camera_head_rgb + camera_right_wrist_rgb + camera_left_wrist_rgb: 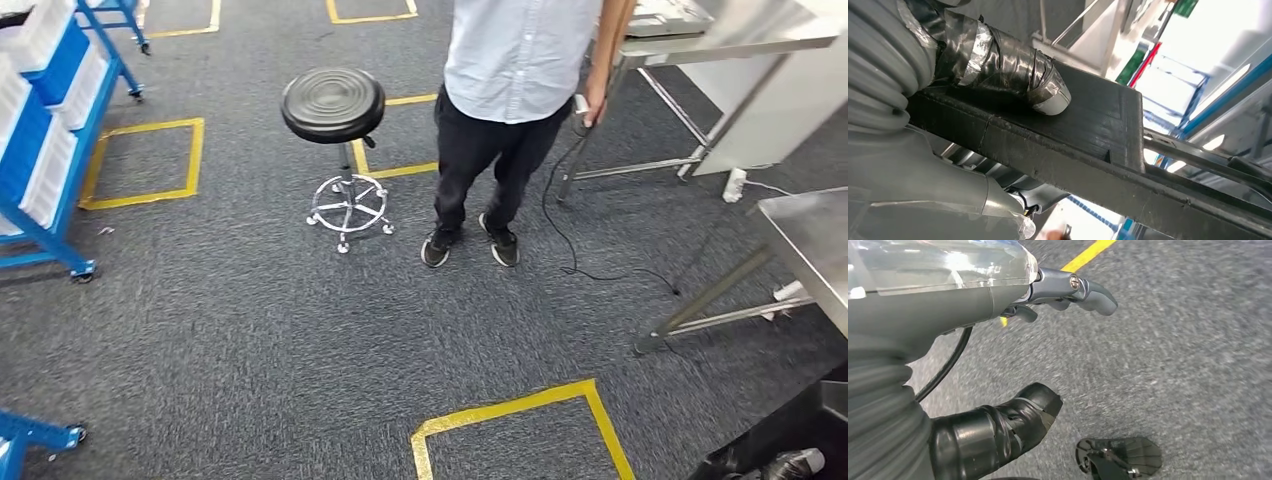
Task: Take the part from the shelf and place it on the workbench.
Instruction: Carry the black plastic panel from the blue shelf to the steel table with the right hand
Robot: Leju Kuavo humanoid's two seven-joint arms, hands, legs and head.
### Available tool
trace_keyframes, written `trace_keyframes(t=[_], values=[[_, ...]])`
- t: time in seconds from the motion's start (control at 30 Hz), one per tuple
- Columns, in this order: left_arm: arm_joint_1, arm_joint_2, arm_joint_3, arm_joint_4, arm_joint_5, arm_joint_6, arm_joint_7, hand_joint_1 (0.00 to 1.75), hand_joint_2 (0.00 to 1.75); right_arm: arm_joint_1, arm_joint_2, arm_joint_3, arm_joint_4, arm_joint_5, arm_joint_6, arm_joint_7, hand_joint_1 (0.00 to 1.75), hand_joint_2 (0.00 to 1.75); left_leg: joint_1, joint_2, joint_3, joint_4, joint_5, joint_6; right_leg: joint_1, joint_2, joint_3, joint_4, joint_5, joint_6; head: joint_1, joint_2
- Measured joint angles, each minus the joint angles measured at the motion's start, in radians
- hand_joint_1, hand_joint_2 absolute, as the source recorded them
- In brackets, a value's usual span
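Note:
In the right wrist view my right hand [923, 125] grips a long black part [1088, 130], with its taped thumb [1013, 65] pressed on the part's flat face. The same black part [790, 425] shows at the bottom right corner of the head view. My left hand [948, 305] hangs over the grey carpet with thumb and fingers [1093, 290] apart and nothing in it. The blue shelf [40, 130] with white bins stands at the far left. The steel workbench [815, 240] is at the right edge.
A person [510, 80] stands ahead in the middle, holding a cabled device. A black stool [333, 105] on castors is to the person's right. Another steel table [720, 40] is at the back right. A cable [600, 272] trails on the carpet, which has yellow tape squares [520, 415].

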Motion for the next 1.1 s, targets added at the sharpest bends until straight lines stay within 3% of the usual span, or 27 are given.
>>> trace_keyframes(t=[0.1, 0.17, 0.23, 0.3, 0.37, 0.43, 0.47, 0.5, 0.53, 0.6, 0.67, 0.73, 0.77, 0.83, 0.87, 0.9, 0.97, 1.0, 1.03, 1.1], values=[[-0.005, 0.000, -0.001, 0.000, -0.008, -0.001, 0.000, 0.00, 1.75, -0.015, 0.000, 0.000, 0.008, 0.005, -0.002, 0.000, 1.75, 1.75, -0.002, 0.031, 0.011, 0.000, -0.008, -0.009, 0.011, -0.049, 0.111, -0.208, 0.084, -0.015, 0.000, 0.000], [-0.008, 0.000, -0.002, 0.000, -0.009, -0.001, 0.000, 0.00, 1.75, -0.031, 0.000, 0.000, 0.014, 0.016, -0.006, 0.001, 1.75, 1.75, -0.004, 0.048, 0.016, 0.000, -0.013, -0.018, 0.022, -0.063, 0.132, -0.253, 0.089, -0.026, 0.000, 0.000], [-0.013, 0.001, -0.002, 0.000, -0.010, -0.002, 0.000, 0.00, 1.75, -0.040, -0.002, 0.000, 0.020, 0.034, -0.010, 0.006, 1.75, 1.75, -0.005, 0.060, 0.021, -0.001, -0.017, -0.029, 0.021, -0.042, 0.131, -0.257, 0.093, -0.037, -0.001, 0.000], [-0.017, 0.001, -0.002, 0.000, -0.011, -0.001, -0.001, 0.00, 1.75, -0.047, -0.004, 0.000, 0.024, 0.046, -0.013, 0.014, 1.75, 1.75, -0.004, 0.025, 0.012, 0.030, -0.042, -0.039, 0.013, -0.023, 0.136, -0.268, 0.100, -0.049, -0.001, 0.000], [-0.016, 0.001, -0.002, 0.000, -0.012, 0.000, 0.000, 0.00, 1.75, -0.056, -0.005, 0.000, 0.027, 0.046, -0.017, 0.020, 1.75, 1.75, -0.002, -0.027, -0.037, 0.139, -0.103, -0.044, 0.010, -0.005, 0.139, -0.272, 0.103, -0.056, -0.001, 0.000], [-0.012, 0.001, -0.002, 0.000, -0.015, 0.001, 0.002, 0.00, 1.75, -0.062, -0.006, 0.000, 0.031, 0.039, -0.020, 0.022, 1.75, 1.75, -0.001, -0.043, -0.101, 0.265, -0.149, -0.047, 0.011, 0.018, 0.138, -0.271, 0.102, -0.059, -0.001, 0.000], [-0.010, 0.001, -0.002, 0.000, -0.016, 0.002, 0.003, 0.00, 1.75, -0.063, -0.008, 0.000, 0.033, 0.034, -0.021, 0.022, 1.75, 1.75, 0.000, -0.044, -0.116, 0.288, -0.144, -0.047, 0.011, 0.031, 0.139, -0.270, 0.102, -0.059, -0.002, 0.000], [-0.009, 0.001, -0.002, 0.000, -0.017, 0.003, 0.005, 0.00, 1.75, -0.065, -0.010, 0.000, 0.034, 0.030, -0.022, 0.022, 1.75, 1.75, 0.001, -0.045, -0.114, 0.273, -0.120, -0.047, 0.011, 0.045, 0.139, -0.268, 0.102, -0.059, -0.002, 0.000], [-0.009, 0.001, -0.002, 0.000, -0.017, 0.003, 0.006, 0.00, 1.75, -0.068, -0.012, 0.000, 0.035, 0.028, -0.022, 0.022, 1.75, 1.75, 0.002, -0.049, -0.095, 0.220, -0.079, -0.046, 0.010, 0.060, 0.140, -0.265, 0.100, -0.058, -0.002, 0.000], [-0.009, 0.003, -0.001, 0.000, -0.017, 0.004, 0.005, 0.00, 1.75, -0.077, -0.018, 0.000, 0.038, 0.027, -0.024, 0.022, 1.75, 1.75, 0.006, -0.086, -0.041, 0.085, -0.016, -0.041, 0.010, 0.086, 0.137, -0.255, 0.095, -0.051, -0.001, 0.000], [-0.011, 0.005, -0.001, 0.000, -0.017, 0.006, 0.002, 0.00, 1.75, -0.091, -0.027, 0.000, 0.041, 0.029, -0.025, 0.023, 1.75, 1.75, 0.005, -0.117, -0.015, 0.021, -0.001, -0.034, 0.007, 0.109, 0.126, -0.246, 0.094, -0.039, -0.001, 0.000], [-0.014, 0.006, -0.001, 0.000, -0.017, 0.010, 0.000, 0.00, 1.75, -0.098, -0.035, 0.001, 0.044, 0.031, -0.026, 0.026, 1.75, 1.75, 0.003, -0.106, -0.014, 0.016, 0.000, -0.024, 0.003, 0.129, 0.119, -0.248, 0.099, -0.024, -0.001, 0.000], [-0.016, 0.006, -0.002, 0.000, -0.018, 0.012, 0.000, 0.00, 1.75, -0.098, -0.039, 0.001, 0.045, 0.032, -0.026, 0.027, 1.75, 1.75, 0.003, -0.094, -0.011, 0.011, 0.004, -0.017, 0.003, 0.120, 0.117, -0.245, 0.096, -0.019, -0.001, 0.000], [-0.016, 0.006, -0.002, 0.000, -0.018, 0.015, 0.000, 0.00, 1.75, -0.103, -0.045, 0.001, 0.046, 0.032, -0.026, 0.028, 1.75, 1.75, 0.006, -0.072, -0.008, -0.001, 0.011, -0.003, 0.005, 0.070, 0.096, -0.201, 0.067, -0.008, 0.000, 0.000], [-0.015, 0.007, -0.001, 0.000, -0.018, 0.015, 0.000, 0.00, 1.75, -0.106, -0.048, 0.001, 0.047, 0.033, -0.026, 0.028, 1.75, 1.75, 0.006, -0.060, -0.007, -0.003, 0.011, 0.001, 0.005, 0.037, 0.070, -0.146, 0.037, -0.004, 0.000, 0.000], [-0.014, 0.007, -0.001, 0.000, -0.018, 0.016, 0.000, 0.00, 1.75, -0.110, -0.050, 0.001, 0.048, 0.033, -0.026, 0.028, 1.75, 1.75, 0.005, -0.048, -0.007, -0.003, 0.010, 0.004, 0.003, 0.018, 0.037, -0.079, 0.005, 0.001, 0.000, 0.000], [-0.011, 0.007, -0.001, 0.000, -0.019, 0.016, 0.000, 0.00, 1.75, -0.111, -0.054, 0.001, 0.052, 0.033, -0.027, 0.029, 1.75, 1.75, 0.004, -0.021, -0.006, -0.003, 0.007, 0.005, -0.002, 0.006, -0.015, 0.023, -0.025, 0.007, 0.000, 0.000], [-0.010, 0.007, -0.001, 0.000, -0.019, 0.015, 0.002, 0.00, 1.75, -0.111, -0.055, 0.001, 0.053, 0.034, -0.027, 0.031, 1.75, 1.75, 0.004, -0.009, -0.004, -0.003, 0.005, 0.004, -0.003, 0.004, -0.016, 0.023, -0.013, 0.009, 0.000, 0.000], [-0.010, 0.007, -0.001, 0.000, -0.020, 0.014, 0.004, 0.00, 1.75, -0.111, -0.056, 0.001, 0.055, 0.035, -0.027, 0.034, 1.75, 1.75, 0.004, 0.003, -0.001, -0.003, 0.002, 0.002, -0.004, -0.002, 0.005, -0.019, 0.018, 0.009, 0.000, 0.000], [-0.010, 0.007, -0.002, 0.000, -0.022, 0.012, 0.010, 0.00, 1.75, -0.112, -0.059, 0.002, 0.056, 0.039, -0.028, 0.040, 1.75, 1.75, 0.002, 0.024, 0.009, -0.002, -0.006, -0.005, -0.001, -0.041, 0.080, -0.161, 0.081, 0.004, 0.000, 0.000]])
